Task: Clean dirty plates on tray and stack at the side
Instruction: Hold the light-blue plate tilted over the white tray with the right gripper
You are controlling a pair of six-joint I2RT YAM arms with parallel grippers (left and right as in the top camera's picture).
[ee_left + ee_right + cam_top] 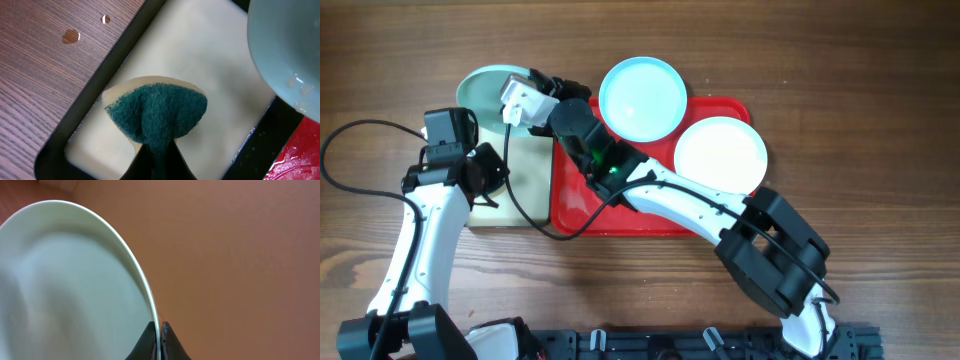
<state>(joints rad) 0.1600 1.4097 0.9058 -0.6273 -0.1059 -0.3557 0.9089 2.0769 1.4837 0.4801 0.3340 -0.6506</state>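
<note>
My right gripper [532,82] is shut on the rim of a pale aqua plate [485,88], held tilted over the back end of the black-rimmed tray; in the right wrist view the plate [65,285] fills the left and its rim sits between the fingers [160,330]. My left gripper [159,165] is shut on a green and yellow sponge [157,112] above the cream tray inside. A second aqua plate [642,97] and a white plate [720,153] lie on the red tray [620,215].
The black-rimmed tray with cream inside [200,60] stands left of the red tray, whose corner shows in the left wrist view [300,160]. Water drops [71,36] lie on the wooden table [860,120]. The held plate's edge [285,50] hangs at upper right of the left wrist view.
</note>
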